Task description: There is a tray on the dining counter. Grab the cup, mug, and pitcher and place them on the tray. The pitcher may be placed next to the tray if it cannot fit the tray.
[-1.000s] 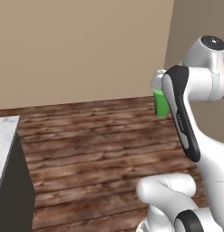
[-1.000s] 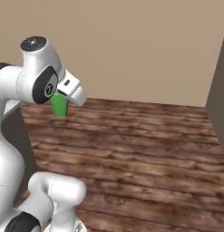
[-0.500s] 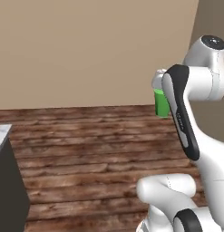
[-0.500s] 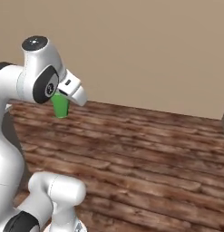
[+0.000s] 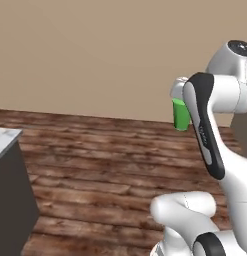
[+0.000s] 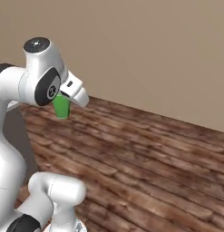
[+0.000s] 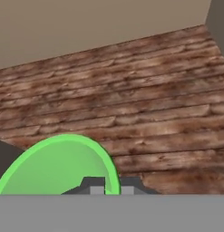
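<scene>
Wood floor (image 5: 105, 165) below; gripper (image 7: 112, 186) pinches cup (image 7: 54, 167) rim

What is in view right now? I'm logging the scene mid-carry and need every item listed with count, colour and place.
cup: one, bright green, held up in the air at the arm's end, above the floor; its open rim shows from above in the hand view.
counter corner: one, white marble top on a dark base, at the left edge of the left base view.
wooden floor: one, dark brown planks, across the lower half of both base views.
wall: one, plain beige, behind the floor.
gripper: one, dark finger tips, shut on the cup's rim.
arm: one, white with dark joints, rising from the base.
</scene>
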